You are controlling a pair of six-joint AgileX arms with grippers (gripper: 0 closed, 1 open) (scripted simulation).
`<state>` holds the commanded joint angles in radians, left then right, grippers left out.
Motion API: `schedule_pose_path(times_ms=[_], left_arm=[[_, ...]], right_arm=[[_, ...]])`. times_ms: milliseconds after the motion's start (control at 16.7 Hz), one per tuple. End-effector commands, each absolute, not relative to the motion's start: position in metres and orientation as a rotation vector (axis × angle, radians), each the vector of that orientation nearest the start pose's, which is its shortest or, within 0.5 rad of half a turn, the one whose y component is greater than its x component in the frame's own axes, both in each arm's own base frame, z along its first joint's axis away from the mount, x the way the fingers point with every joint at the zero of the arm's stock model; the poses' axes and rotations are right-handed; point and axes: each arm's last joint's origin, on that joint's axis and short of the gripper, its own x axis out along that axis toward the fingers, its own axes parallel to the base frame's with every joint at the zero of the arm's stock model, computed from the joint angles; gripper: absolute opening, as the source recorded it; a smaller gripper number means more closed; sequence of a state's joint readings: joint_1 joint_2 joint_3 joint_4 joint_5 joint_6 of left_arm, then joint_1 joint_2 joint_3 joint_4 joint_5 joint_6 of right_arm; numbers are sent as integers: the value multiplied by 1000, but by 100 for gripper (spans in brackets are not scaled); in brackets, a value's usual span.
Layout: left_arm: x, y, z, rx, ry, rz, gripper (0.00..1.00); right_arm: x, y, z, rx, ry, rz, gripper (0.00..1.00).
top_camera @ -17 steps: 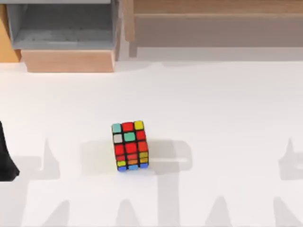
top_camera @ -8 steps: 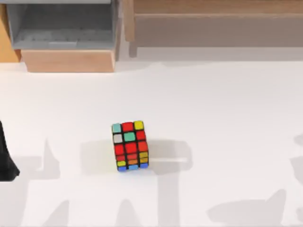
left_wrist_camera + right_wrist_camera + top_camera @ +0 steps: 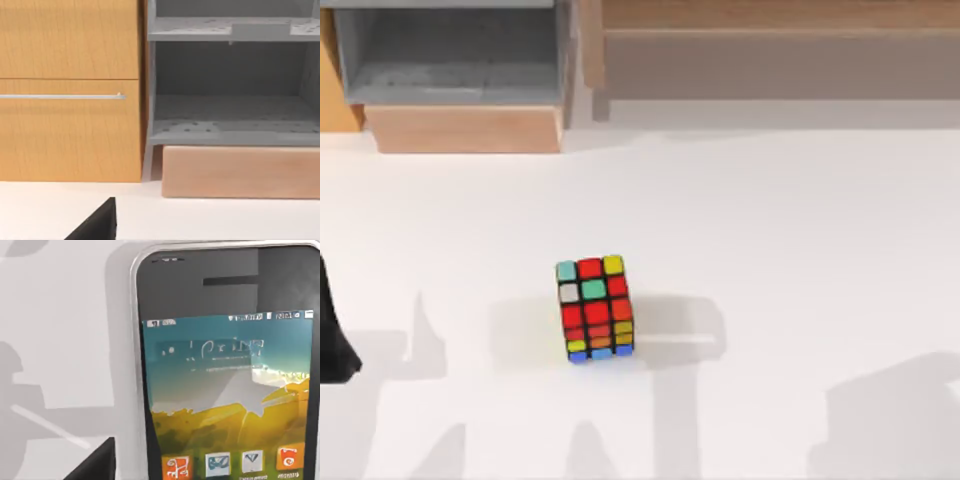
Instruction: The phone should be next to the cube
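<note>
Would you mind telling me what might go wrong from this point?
The phone lies flat on the table close under the right wrist camera, so the jaws may slip off its thin edges. The cube stands free mid-table; setting the phone down too close could knock it. The left arm sits parked at the table's left edge.

No readable words stand on anything here. The phone has a lit screen with a blurred status bar, smeared characters and small app icons, none legible. The cube carries plain coloured stickers.
</note>
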<state>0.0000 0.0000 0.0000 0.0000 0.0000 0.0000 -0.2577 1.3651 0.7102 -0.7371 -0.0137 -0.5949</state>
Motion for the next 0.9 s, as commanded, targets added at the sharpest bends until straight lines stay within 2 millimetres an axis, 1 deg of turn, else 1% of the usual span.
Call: schedule_pose_path(times_ms=[120, 240, 600, 720, 900], left_arm=[[106, -1, 160, 0, 0, 0, 100], [106, -1, 160, 0, 0, 0, 100], [106, -1, 160, 0, 0, 0, 100], [106, -1, 160, 0, 0, 0, 100], [106, -1, 160, 0, 0, 0, 100]], right_arm=[[221, -61, 150, -294, 1471, 259, 100], [226, -64, 145, -289, 1522, 299, 100], [226, -64, 143, -290, 1532, 312, 100], [227, -64, 135, -287, 1536, 312, 100], [228, -64, 115, -291, 1526, 308, 100]])
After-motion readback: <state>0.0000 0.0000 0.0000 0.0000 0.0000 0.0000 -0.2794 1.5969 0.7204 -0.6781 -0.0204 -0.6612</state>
